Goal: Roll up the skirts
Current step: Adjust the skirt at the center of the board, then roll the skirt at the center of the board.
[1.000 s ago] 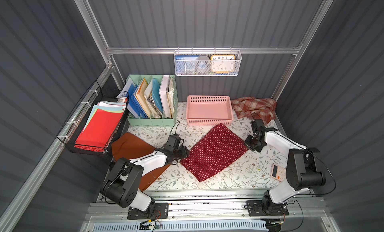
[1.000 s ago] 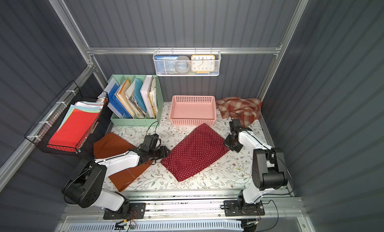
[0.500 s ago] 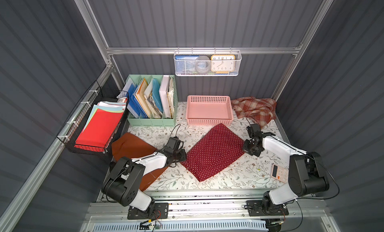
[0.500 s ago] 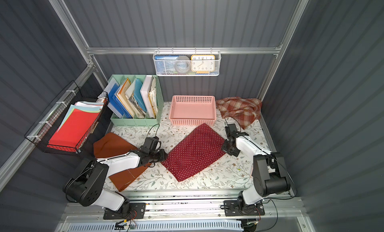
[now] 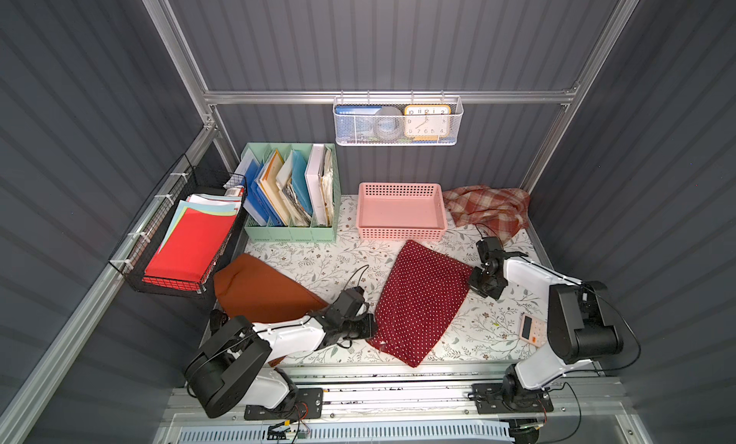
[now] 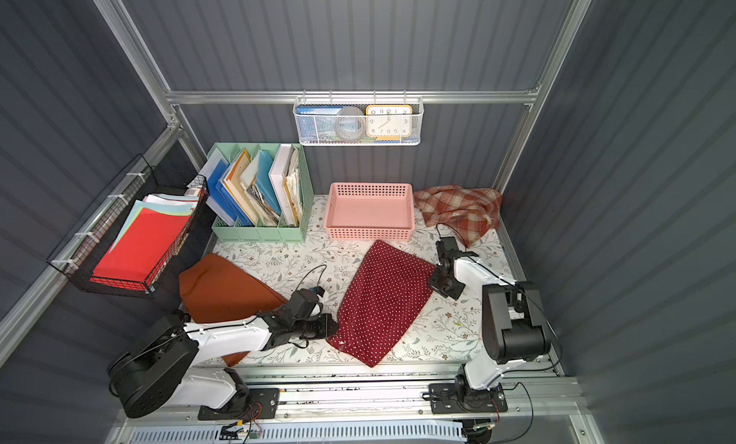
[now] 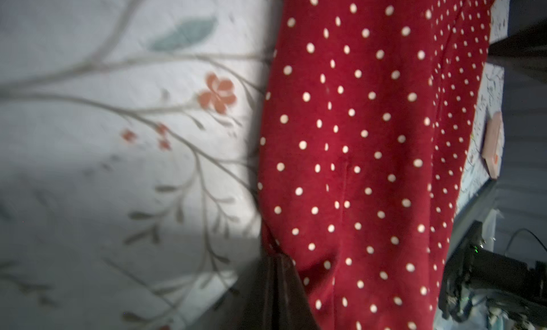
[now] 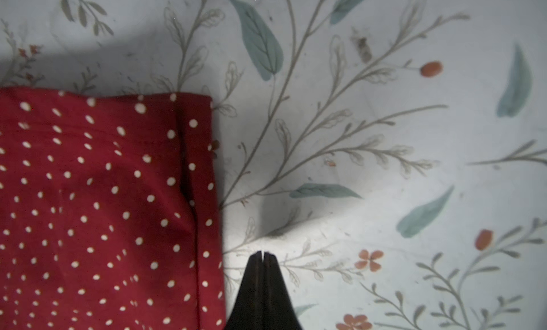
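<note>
I'm watching mesh basket (image 5: 350,132) above pink basket (image 5: 400,234) holding clock (image 5: 427,121); three skirts (image 5: 259,290) lying near it; left gripper (image 7: 274,256) pinching polka-dot skirt (image 5: 422,302), right gripper (image 8: 263,254) sitting closed.

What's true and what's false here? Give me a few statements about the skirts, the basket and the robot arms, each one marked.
1. The polka-dot skirt is already rolled up. False: it lies spread flat on the table.
2. The pink basket is empty. True.
3. The right end effector grips the polka-dot skirt. False: it is shut on nothing, beside the skirt's edge.
4. The plaid skirt lies crumpled beside the pink basket. True.
5. The left end effector is shut on the polka-dot skirt's edge. True.
</note>
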### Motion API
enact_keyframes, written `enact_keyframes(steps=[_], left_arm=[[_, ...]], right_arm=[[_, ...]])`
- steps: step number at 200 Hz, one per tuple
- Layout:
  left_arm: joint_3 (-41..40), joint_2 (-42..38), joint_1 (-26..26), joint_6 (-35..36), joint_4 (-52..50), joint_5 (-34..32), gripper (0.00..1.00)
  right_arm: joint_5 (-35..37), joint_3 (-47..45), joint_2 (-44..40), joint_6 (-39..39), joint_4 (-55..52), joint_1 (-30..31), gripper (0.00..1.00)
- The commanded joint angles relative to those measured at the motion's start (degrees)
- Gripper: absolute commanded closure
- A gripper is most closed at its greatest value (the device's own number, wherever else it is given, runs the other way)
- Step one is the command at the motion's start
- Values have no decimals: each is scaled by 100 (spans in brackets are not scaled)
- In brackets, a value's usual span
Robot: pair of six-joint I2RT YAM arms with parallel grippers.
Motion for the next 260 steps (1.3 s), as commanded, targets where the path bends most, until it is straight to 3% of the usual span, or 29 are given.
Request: enact_keyframes(steps=[1,18,27,38,56,71,97,133,165,191,260], left_arm=[[-59,-309,-202,-366,-141,143,100],[94,-755,-194,-89,-777,140,96],[303,-1066,-162,6,-1372,-275,81],[565,-1412,-54,87,-2099,-804,48],[706,-1792,486,237,-2418,-825,34],[616,-1776,908,287,-2349,-524,32],[348,-1572,941,312,-1936,-110,31],[-358,-1655,931,-185,-911,439,31],[-581,-1638,684,-418,-599,706,32],[-608,-1744,539,-553,-545,698,30],[-797,-1024,484,-459,12,1049,26]], right_arm=[[-390,250,310,16,101,33,100],[-488,421,486,-20,138,250,100],[-501,550,561,-37,131,433,100],[-549,724,666,-38,95,641,100],[-617,1028,866,-9,135,968,100],[-579,1397,1110,-72,43,1164,100],[12,1715,1246,-70,-426,1217,100],[526,829,347,33,-359,997,99],[860,147,-507,115,-390,890,89],[1388,71,-992,164,-529,1159,81],[943,139,-809,325,-431,1802,80]])
